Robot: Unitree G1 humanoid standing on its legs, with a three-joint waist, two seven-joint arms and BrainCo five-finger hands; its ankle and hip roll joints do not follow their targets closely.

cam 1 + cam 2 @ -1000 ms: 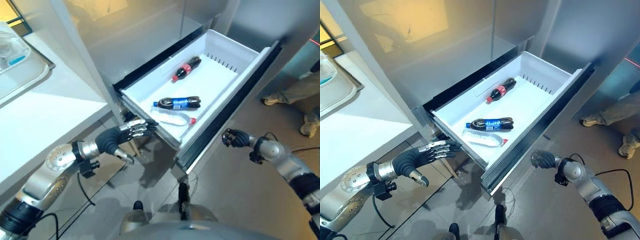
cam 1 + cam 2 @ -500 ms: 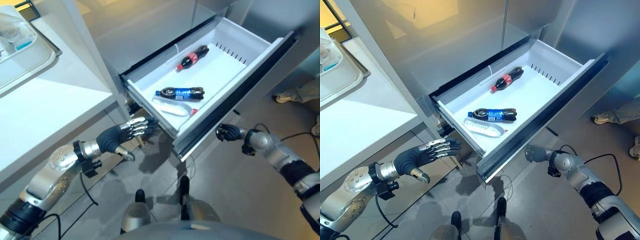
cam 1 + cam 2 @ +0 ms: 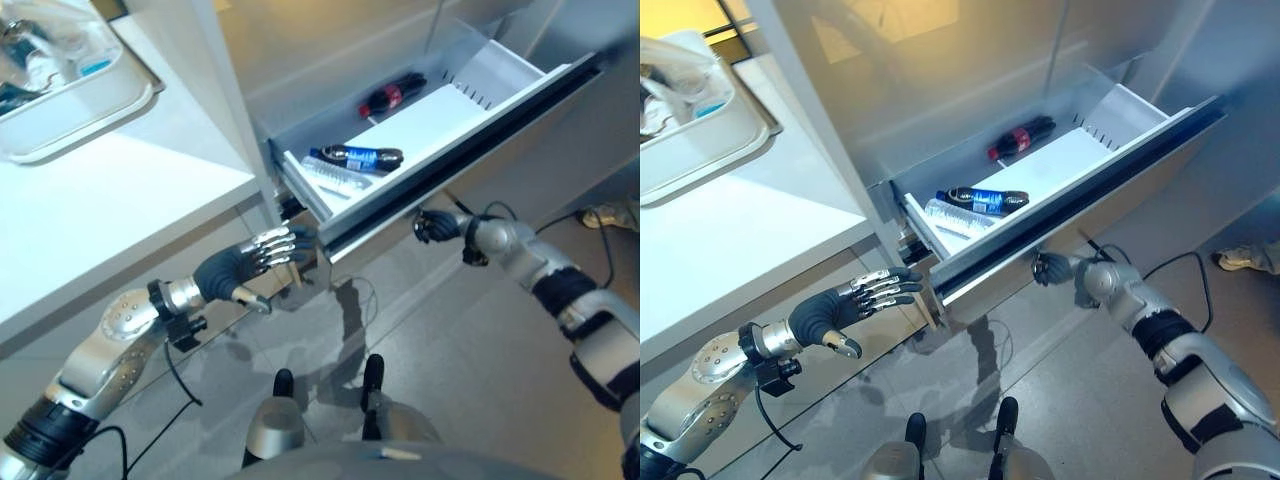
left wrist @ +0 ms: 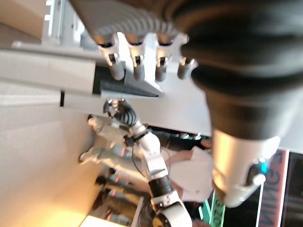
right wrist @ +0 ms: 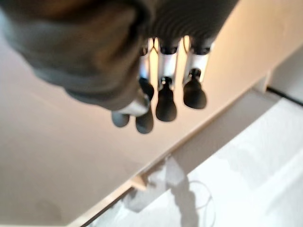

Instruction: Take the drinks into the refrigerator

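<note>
Drinks lie flat inside the open refrigerator drawer (image 3: 1095, 195): a red-labelled cola bottle (image 3: 1020, 139) toward the back, a blue-labelled cola bottle (image 3: 975, 199) nearer the front corner, and a clear bottle (image 3: 948, 216) just beside the blue one, close against the drawer's front wall. None in either hand.

Left hand (image 3: 845, 308) out in front of the drawer's near corner, fingers straight and spread, thumb hanging apart, holding nothing; in its own wrist view the fingertips (image 4: 136, 66) sit right at the drawer's edge, possibly touching, hard to say from here. Right hand (image 3: 1050, 268) under the drawer front, fingers curled in toward the palm; wrist view shows dark fingertips (image 5: 165, 102) bunched with nothing between them, close to the panel.

Judged stage: bottles already stowed, drawer left to push shut. Likely a push on the front panel from the right fist alone, kept even so the drawer runs straight on its rails.

On handling: bottles look full, so fairly heavy for their size, stiff plastic, smooth and round, apt to roll when the drawer moves. Clear bottle probably thinner-walled and easier to dent. If any needs shifting, best taken round the body at the label, fingers wrapped across the width, not by the tapering neck or cap.

White counter (image 3: 730, 230) to the left carries a tray (image 3: 710, 150).
</note>
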